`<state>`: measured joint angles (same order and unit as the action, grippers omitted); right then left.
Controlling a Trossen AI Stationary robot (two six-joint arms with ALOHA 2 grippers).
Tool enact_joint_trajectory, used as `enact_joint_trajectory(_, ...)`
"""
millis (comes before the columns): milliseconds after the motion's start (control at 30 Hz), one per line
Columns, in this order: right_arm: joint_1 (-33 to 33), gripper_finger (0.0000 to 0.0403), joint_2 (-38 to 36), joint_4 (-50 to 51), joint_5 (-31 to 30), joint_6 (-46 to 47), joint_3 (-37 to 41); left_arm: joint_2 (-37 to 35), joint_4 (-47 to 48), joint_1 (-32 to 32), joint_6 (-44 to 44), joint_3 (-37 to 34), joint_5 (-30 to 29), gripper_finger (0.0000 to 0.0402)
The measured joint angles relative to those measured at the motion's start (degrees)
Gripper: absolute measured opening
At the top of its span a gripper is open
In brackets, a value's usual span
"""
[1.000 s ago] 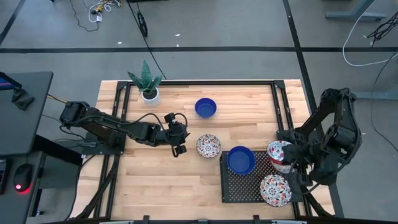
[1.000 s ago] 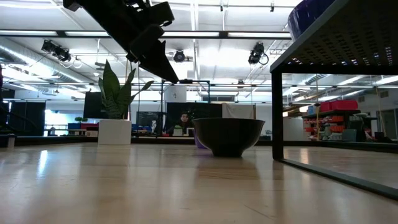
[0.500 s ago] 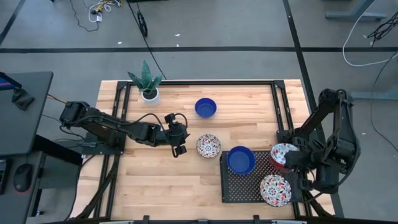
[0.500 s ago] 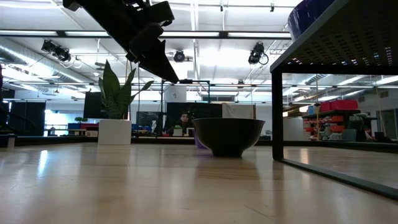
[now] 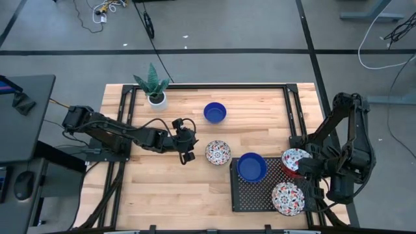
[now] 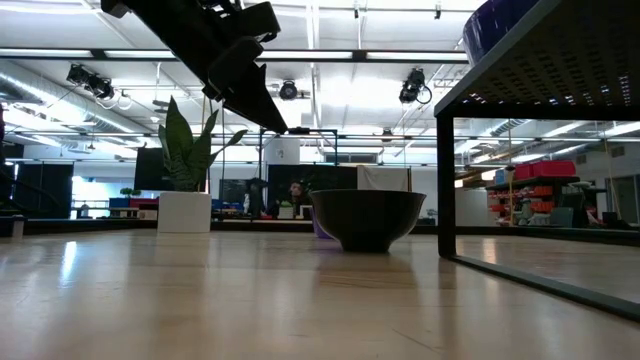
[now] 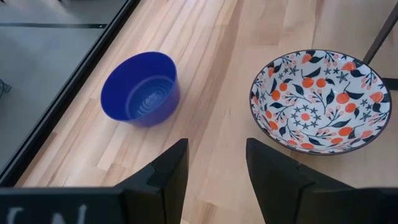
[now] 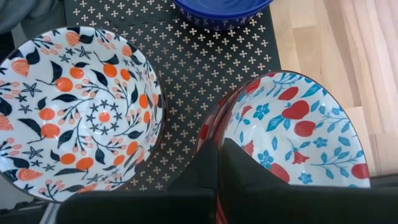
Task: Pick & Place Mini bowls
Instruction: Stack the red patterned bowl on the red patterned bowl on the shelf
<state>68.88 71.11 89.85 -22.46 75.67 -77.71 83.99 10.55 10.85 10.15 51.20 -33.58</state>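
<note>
Since a second ago your right arm has carried its bowl a little outward along the rack's right edge; the left arm has not budged. The right gripper [image 8: 217, 163] is clamped on the rim of the red-and-blue floral bowl [image 8: 292, 127], holding it above the right side of the black perforated rack [image 5: 250, 192], probably so it can be set down beside the two already there: the orange-flowered bowl [image 5: 287, 198] at the near right corner and a blue bowl [image 5: 251, 167] at the rack's left. The right arm is folded up over the table's right edge. Your left gripper [image 7: 214, 165] hovers with fingers apart and empty, its arm stretched low across the wood, between a second blue bowl [image 5: 214, 112] and the patterned bowl [image 5: 218, 152] beside the rack, seemingly lined up for the next pick.
</note>
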Motion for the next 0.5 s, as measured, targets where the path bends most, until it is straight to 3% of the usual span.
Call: enact_joint_trajectory(500,-0.02,0.0043,0.09,0.10,0.97,2.57,0.17,0.00,-0.02,-0.02,0.15,0.00,0.39,0.0165)
